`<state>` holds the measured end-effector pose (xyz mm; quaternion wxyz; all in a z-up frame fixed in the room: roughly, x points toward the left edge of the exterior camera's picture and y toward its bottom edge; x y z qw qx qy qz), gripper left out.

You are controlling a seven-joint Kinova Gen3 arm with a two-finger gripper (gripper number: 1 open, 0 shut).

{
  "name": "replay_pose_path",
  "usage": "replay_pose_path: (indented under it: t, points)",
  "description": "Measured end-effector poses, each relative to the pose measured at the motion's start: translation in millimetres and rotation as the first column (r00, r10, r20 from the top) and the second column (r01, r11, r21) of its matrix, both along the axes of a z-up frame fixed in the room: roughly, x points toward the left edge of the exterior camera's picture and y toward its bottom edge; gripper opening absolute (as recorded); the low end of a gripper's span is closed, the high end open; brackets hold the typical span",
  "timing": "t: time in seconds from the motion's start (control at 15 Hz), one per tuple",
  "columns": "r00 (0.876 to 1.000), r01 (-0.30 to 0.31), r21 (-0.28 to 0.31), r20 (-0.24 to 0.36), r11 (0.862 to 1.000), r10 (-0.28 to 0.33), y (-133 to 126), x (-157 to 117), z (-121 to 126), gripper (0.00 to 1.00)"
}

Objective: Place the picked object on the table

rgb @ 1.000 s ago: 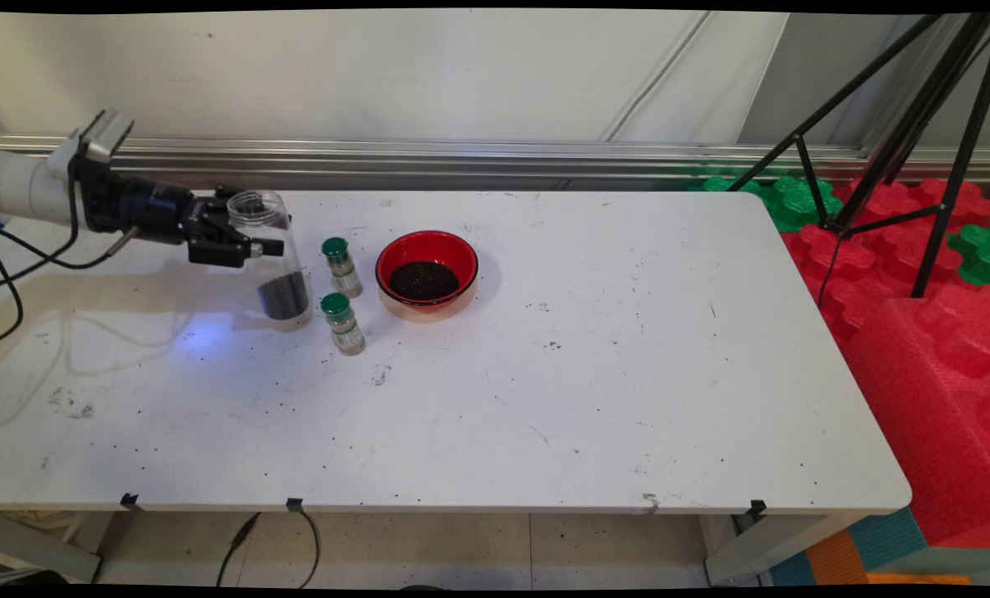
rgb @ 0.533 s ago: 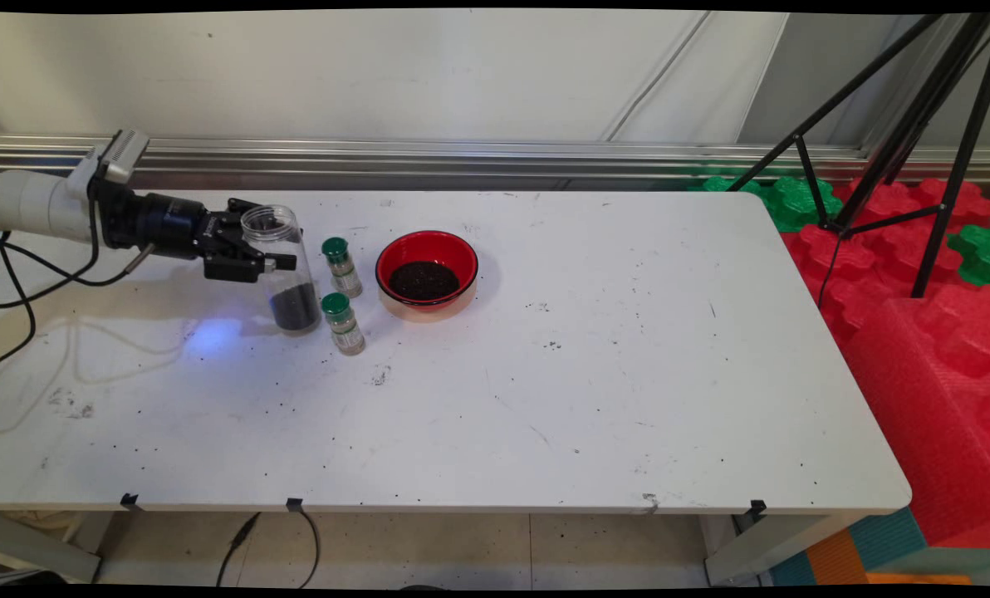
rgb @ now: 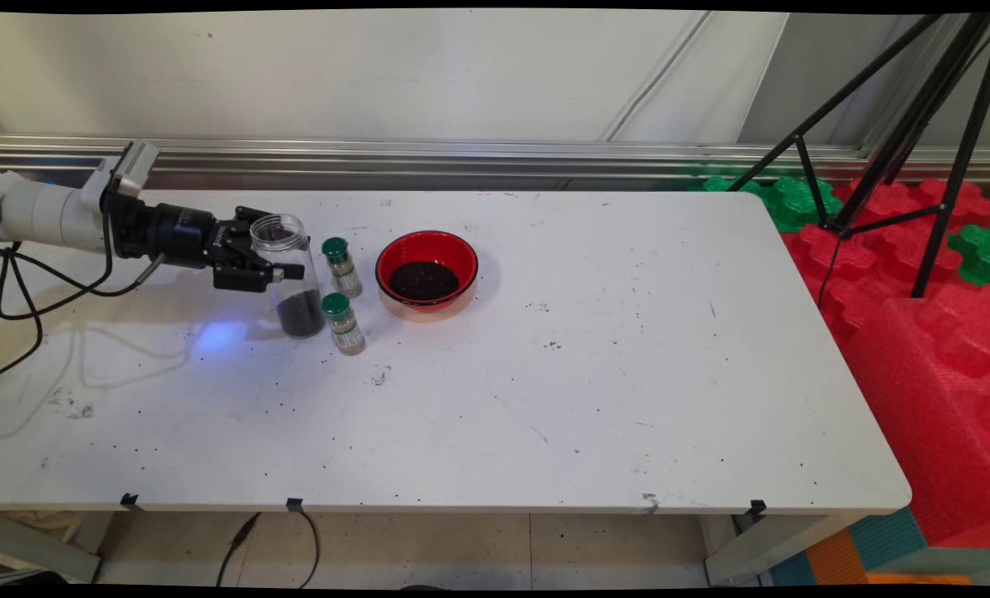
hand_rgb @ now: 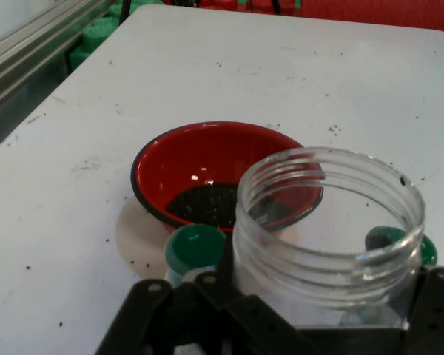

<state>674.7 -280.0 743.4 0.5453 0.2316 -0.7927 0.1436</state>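
Observation:
My gripper (rgb: 281, 249) reaches in from the left and is shut on a clear open-topped jar (rgb: 297, 292) with dark grains in its bottom. The jar stands nearly upright, its base at or just above the white table (rgb: 595, 382). Two small bottles with green caps stand just right of it, one farther back (rgb: 341, 267) and one nearer (rgb: 343, 323). A red bowl (rgb: 425, 239) holding dark grains sits beyond them. In the hand view the jar (hand_rgb: 329, 222) fills the space between the gripper (hand_rgb: 329, 314) fingers, with the bowl (hand_rgb: 207, 159) and a green cap (hand_rgb: 196, 250) behind.
Black cables (rgb: 13, 282) hang from the arm at the left. A black tripod (rgb: 877, 149) stands off the table's right end among red foam blocks (rgb: 918, 357) and green ones (rgb: 794, 199). Dark specks are scattered over the tabletop.
The gripper has carried the jar to the right and lower, toward the two green-capped bottles. The jar's tilt has lessened. Bottles and bowl have not moved.

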Motion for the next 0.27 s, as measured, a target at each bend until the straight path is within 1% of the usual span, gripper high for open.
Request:
replay_pose_path:
  t: [0.07, 0.13, 0.27]
  points:
    - [1.0, 0.0, -0.002, 0.001, 1.0, 0.0, 0.1, -0.9, -0.8, 0.0]
    - [1.0, 0.001, -0.003, 0.002, 1.0, -0.001, 0.1, -1.8, -1.4, 1.0]
    - [1.0, 0.001, -0.005, 0.003, 1.0, -0.001, 0.3, -3.2, -2.3, 1.0]
